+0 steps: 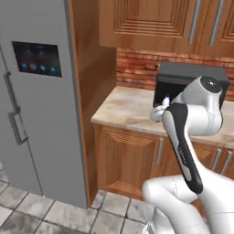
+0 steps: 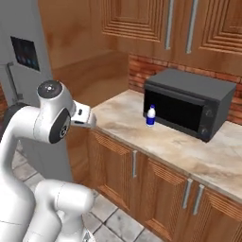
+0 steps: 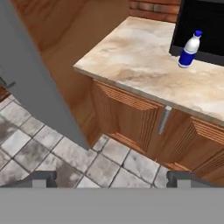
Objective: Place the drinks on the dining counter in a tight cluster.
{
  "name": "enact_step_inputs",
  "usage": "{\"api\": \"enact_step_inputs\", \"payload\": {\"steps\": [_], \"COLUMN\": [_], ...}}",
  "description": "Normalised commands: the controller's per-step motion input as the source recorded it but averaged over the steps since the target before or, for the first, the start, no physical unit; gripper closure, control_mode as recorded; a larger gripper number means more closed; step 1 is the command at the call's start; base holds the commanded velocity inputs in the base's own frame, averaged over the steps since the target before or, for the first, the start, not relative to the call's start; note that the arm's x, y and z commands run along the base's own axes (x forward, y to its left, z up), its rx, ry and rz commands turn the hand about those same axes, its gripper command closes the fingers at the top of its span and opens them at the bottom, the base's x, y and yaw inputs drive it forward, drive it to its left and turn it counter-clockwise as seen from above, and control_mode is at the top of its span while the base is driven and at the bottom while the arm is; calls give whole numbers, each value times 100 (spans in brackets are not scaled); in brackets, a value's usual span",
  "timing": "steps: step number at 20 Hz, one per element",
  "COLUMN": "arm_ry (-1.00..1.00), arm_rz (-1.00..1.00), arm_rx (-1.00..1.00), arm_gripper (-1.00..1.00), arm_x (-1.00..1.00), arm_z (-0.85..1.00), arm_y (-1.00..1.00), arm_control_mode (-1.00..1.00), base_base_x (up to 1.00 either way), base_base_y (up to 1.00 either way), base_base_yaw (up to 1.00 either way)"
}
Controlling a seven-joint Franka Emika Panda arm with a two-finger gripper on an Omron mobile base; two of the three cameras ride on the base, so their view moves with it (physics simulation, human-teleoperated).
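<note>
Fridge (image 1: pixel 41 100): grey, tall, at far left of left base view; dark display panel w/ blue lights high on door, vertical bar handles below. Grey edge also at left in hand view.
Side panel (image 1: pixel 91 91): brown wood, betw. fridge and counter run.
Floor (image 3: pixel 39 144): grey stone tiles w/ dark grout, in front of fridge and cabinets.
Gripper (image 3: pixel 111 178): jaws spread wide, nothing betw. them; two dark tips at bottom of hand view, well apart. Hangs off the counter's front edge, above floor, camera looking toward cabinet fronts.
Arm (image 1: pixel 183 137): white w/ dark joints, bent in front of the lower cabinets; in left base view it hides part of the microwave.
Counter (image 2: pixel 132 123): beige marble-patterned top on wooden base cabinets w/ grey bar handles; red brick backsplash and wooden upper cabinets behind it.
White-and-blue bottle (image 2: pixel 151 116): small, upright, blue cap and blue lower half, white shoulder. Stands on the counter just in front of the microwave's left end, close to the door; whether touching cannot be told. Well apart from gripper. Seen upper right in hand view (image 3: pixel 189 49), and peeking past the arm in left base view (image 1: pixel 166 98).
Microwave (image 2: pixel 189 104): black/dark grey box, dark glass door, knobs at its right end; sits on counter against brick wall.
</note>
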Motion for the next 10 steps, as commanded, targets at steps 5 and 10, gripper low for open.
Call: {"api": "enact_step_inputs", "payload": {"steps": [5,10], "arm_ry": [0,0], "arm_rz": [0,0], "arm_rx": [0,0], "arm_gripper": [-100,-100], "arm_x": [0,0], "arm_z": [0,0], "arm_y": [0,0], "arm_control_mode": [100,100], "base_base_x": [31,0], "base_base_y": [-42,17], "base_base_yaw": [-21,-63]}}
